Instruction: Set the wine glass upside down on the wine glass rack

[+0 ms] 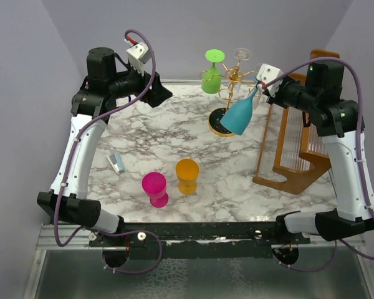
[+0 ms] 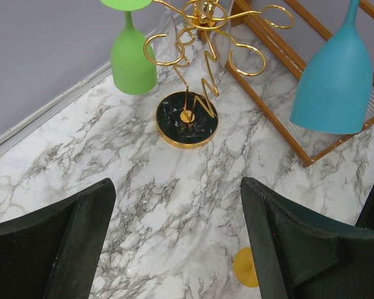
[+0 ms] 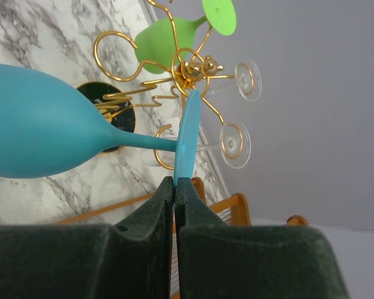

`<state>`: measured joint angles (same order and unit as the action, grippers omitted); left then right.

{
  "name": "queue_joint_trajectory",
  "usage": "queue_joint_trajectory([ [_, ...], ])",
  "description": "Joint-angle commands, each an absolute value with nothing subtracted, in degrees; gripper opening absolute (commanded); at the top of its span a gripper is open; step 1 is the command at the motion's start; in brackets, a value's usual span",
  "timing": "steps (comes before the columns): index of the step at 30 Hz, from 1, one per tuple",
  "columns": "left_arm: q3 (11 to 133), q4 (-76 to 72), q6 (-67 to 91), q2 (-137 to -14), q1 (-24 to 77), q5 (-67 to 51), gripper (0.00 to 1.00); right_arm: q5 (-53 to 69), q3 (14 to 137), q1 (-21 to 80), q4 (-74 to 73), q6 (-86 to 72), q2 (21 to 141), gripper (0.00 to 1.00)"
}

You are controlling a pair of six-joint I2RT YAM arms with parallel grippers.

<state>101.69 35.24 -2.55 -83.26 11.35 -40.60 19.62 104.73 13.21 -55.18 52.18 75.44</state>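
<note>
Foot pinched in the right jaws, teal wine glass hangs beside rack; left jaws spread, empty.

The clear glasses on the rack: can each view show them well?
Top external: one clear glass is faint and low in contrast. Right wrist: two clear feet show well by their rims. Left wrist: barely visible behind the rack.

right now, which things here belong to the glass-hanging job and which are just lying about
Job: blue wine glass, gold rack, right tool holding it.
Lying about: pink glass, orange glass, wooden frame, small grey item, green glass already hung.
</note>
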Motion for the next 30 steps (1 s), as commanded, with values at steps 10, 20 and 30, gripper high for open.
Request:
queue_joint_trajectory([
  [10, 100.90, 33.56, -2.84, -81.11, 11.07, -40.83, 0.84, 21.00, 106.55, 13.36, -60.09, 69.44, 79.05, 0.01],
  [20, 100.69, 32.99, -2.38, -81.70, 10.99, -41.15, 0.84, 19.19, 103.97, 13.38, -54.47, 72.97, 82.09, 0.01],
  [30, 101.33, 32.61, -1.93, -83.00, 10.90, -41.92, 0.84, 18.65, 103.74, 13.45, -50.74, 74.24, 85.05, 0.01],
])
